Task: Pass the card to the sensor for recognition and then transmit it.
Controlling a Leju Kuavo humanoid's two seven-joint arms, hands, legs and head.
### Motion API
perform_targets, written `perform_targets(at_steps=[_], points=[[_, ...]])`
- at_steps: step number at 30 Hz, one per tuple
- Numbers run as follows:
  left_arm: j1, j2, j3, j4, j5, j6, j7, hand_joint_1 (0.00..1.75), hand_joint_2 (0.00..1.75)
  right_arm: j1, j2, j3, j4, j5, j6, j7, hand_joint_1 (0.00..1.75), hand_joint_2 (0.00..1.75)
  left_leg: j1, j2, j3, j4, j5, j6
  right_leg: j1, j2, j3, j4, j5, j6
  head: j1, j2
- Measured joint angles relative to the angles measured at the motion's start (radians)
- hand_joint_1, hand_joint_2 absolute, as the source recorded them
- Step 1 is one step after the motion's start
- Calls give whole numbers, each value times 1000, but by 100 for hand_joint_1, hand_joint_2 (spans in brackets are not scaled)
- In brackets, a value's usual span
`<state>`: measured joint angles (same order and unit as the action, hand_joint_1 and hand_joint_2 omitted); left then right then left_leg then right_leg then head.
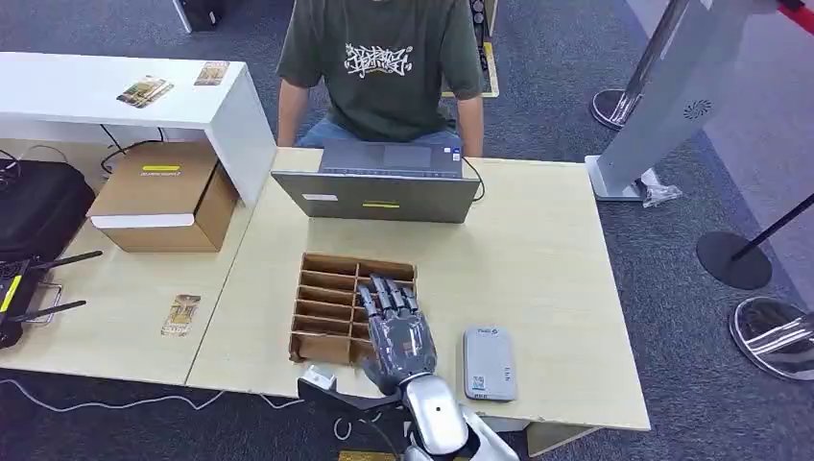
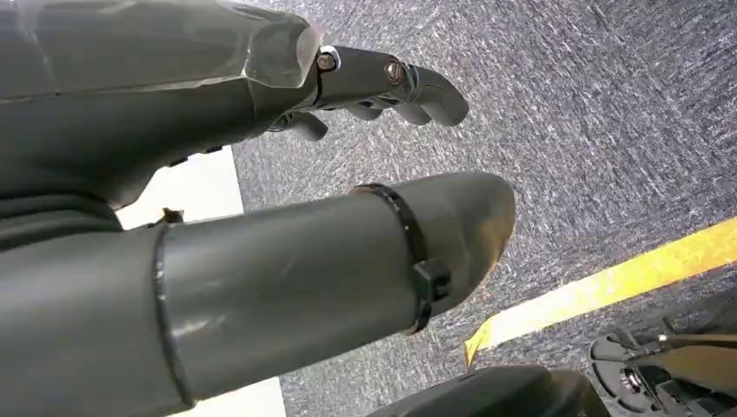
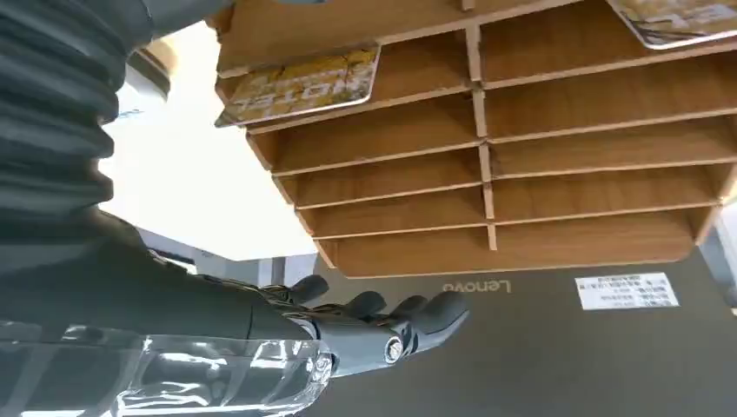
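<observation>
The right hand (image 1: 398, 331) is seen low in the middle of the head view, stretched flat over the wooden slot box (image 1: 326, 307) with its fingers apart and nothing held. A card is still to be picked, so the task looks to be at its first step — the reach into the box. In the right wrist view a yellow card (image 3: 300, 82) is seen lying in a slot at the upper left of the frame, and another card (image 3: 682, 19) at the upper right. Next, the fingers will likely need to be lowered onto one card and closed on it, then the card carried to the grey sensor (image 1: 490, 363) just right of the hand. "Lenovo" can be read upside down on the laptop (image 3: 556, 347). The left hand (image 2: 382, 82) is seen over carpet, fingers stretched out — nothing is held.
</observation>
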<state>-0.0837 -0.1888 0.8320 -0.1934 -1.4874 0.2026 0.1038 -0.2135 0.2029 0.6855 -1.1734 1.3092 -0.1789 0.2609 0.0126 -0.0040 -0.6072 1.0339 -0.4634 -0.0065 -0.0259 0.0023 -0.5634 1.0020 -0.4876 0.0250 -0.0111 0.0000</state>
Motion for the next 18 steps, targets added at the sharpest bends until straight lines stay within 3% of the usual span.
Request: perform_targets(at_steps=[8, 18], points=[[0, 0, 0, 0, 2, 0, -2, 0, 0, 28, -18, -1, -46, 14, 39, 15, 0, 175, 0, 0, 0, 0, 0, 0, 0, 0, 0, 0, 0, 0, 0, 0], [0, 0, 0, 0, 3, 8, -2, 0, 0, 58, -32, -23, -74, 109, 129, 110, 0, 175, 0, 0, 0, 0, 0, 0, 0, 1, -1, 0, 0, 0, -1, 0]])
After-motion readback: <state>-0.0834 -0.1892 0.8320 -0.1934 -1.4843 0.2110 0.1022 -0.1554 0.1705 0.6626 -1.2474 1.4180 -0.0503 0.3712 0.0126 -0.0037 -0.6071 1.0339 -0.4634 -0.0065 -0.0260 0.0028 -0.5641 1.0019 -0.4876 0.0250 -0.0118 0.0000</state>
